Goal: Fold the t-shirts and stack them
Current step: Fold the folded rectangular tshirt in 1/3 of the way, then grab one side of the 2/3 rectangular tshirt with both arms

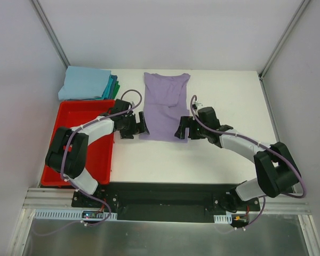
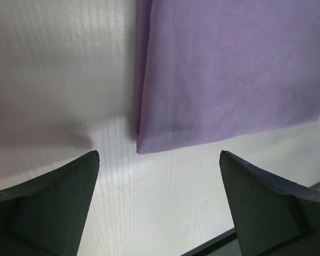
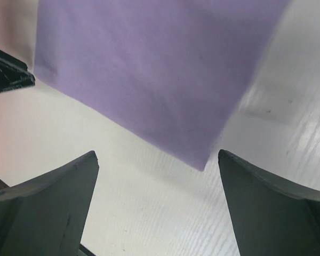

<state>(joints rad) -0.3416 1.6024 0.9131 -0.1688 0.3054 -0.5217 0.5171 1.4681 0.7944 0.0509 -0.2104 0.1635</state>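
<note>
The white table point(image 1: 229, 101) bears a lavender t-shirt point(image 1: 162, 109) at centre. Folded t-shirts point(image 1: 88, 84) lie at ten o'clock, a red bin point(image 1: 102, 157) at eight.

Bench point(image 1: 229, 96): the far right corner and the right side beyond the right arm point(image 1: 240, 143) are bare and open to passage from above. A bare strip runs along the near edge, between it and the lavender shirt point(image 1: 162, 109).

Obstacles: the red bin point(image 1: 104, 157) occupies the near left corner. The stack of folded shirts point(image 1: 85, 84) fills the far left corner. The left arm point(image 1: 93, 129) arches over the bin, and the right arm crosses the near right area. The left jaws and the right jaws stand wide apart at the shirt's near corners, each with a corner between its fingers. Walls point(image 1: 21, 80) close the left, far and right edges.
</note>
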